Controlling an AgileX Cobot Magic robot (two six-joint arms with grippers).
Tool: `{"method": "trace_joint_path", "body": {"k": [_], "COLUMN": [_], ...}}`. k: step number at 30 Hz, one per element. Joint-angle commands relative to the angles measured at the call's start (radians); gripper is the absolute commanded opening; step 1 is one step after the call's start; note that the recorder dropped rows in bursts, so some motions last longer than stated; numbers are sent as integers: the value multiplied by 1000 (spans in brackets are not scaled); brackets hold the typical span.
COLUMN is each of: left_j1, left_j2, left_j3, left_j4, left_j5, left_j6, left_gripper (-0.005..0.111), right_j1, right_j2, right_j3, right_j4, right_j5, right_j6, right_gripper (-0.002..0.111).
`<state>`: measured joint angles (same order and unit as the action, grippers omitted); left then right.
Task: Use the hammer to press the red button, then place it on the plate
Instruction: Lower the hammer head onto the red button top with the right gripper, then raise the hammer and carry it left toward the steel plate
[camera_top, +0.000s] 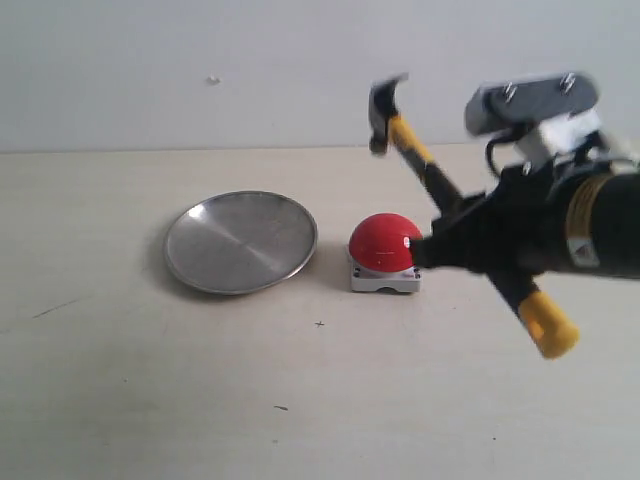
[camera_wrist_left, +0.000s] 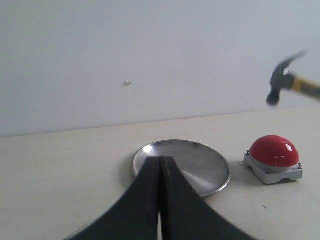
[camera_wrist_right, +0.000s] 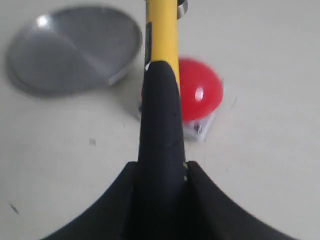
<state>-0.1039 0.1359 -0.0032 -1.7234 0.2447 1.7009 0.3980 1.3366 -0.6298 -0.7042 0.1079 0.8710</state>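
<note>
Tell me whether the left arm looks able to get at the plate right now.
Probably yes. The plate lies just ahead of the shut left claw with nothing between them; the hammer is raised off to the side near the red button, held by the right claw.

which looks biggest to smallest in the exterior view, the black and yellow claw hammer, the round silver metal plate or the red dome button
1. Black and yellow claw hammer, longest span, though it is raised and may sit nearer the camera.
2. Round silver metal plate.
3. Red dome button, clearly smallest.
</note>
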Motion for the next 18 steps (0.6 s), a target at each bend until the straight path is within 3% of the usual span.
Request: {"method": "trace_joint_path", "body": {"k": [1, 9, 18], "left_j1": [3, 3, 3], "left_j2": [-8, -8, -8], "left_j3": [3, 3, 3], "left_j4": [4, 4, 4], "left_j5": [-4, -4, -4], "left_j6": [3, 3, 3], "left_gripper": [0, 0, 0], "right_j1": [-3, -3, -3], "right_j2": [211, -94, 74], "right_j3": [14, 2, 2], "right_j4": [-8, 34, 158], "right_j5": [-78, -371, -790], "right_j6": [16, 39, 178], "right_gripper": [0, 0, 0]}}
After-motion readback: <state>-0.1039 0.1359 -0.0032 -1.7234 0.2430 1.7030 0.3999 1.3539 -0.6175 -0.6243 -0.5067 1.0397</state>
